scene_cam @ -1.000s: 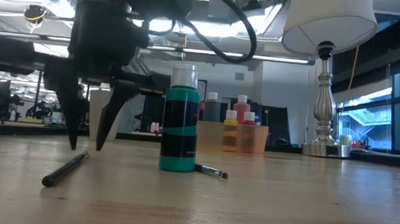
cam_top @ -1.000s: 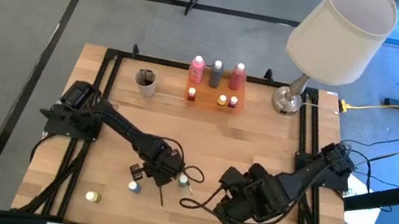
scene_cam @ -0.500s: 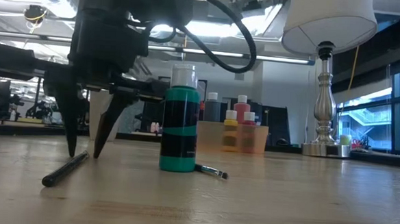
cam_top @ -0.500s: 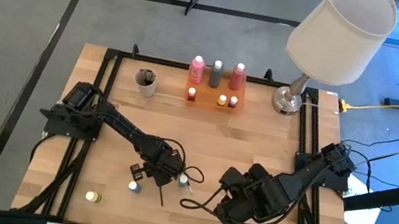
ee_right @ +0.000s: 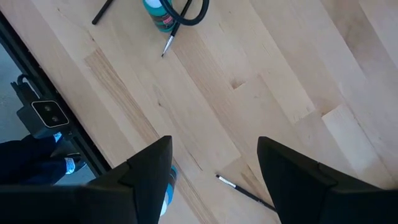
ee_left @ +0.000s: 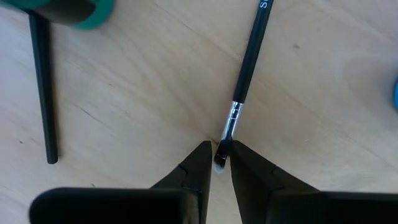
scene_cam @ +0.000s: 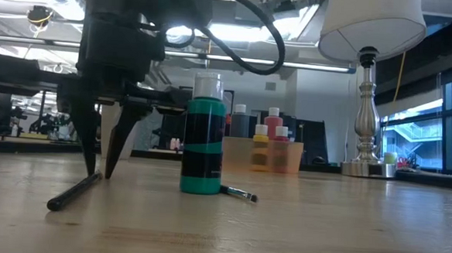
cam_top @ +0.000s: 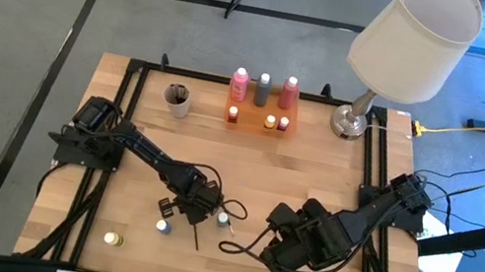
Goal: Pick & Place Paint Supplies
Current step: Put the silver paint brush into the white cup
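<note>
Only a white "S" reads on the thin dark brush (ee_left: pixel 249 59), whose bristle tip the left gripper (ee_left: pixel 219 163) has narrowed onto since before, nearly closed; right gripper (ee_right: pixel 214 163) gapes empty

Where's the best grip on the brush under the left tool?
On the dark handle just behind the silver ferrule, coming straight down and pinching across the shaft. The brush is thin and lies flat on the table, so probably only a top-down pinch works. The left tool sits at the bristle tip, likely too near the end.
</note>
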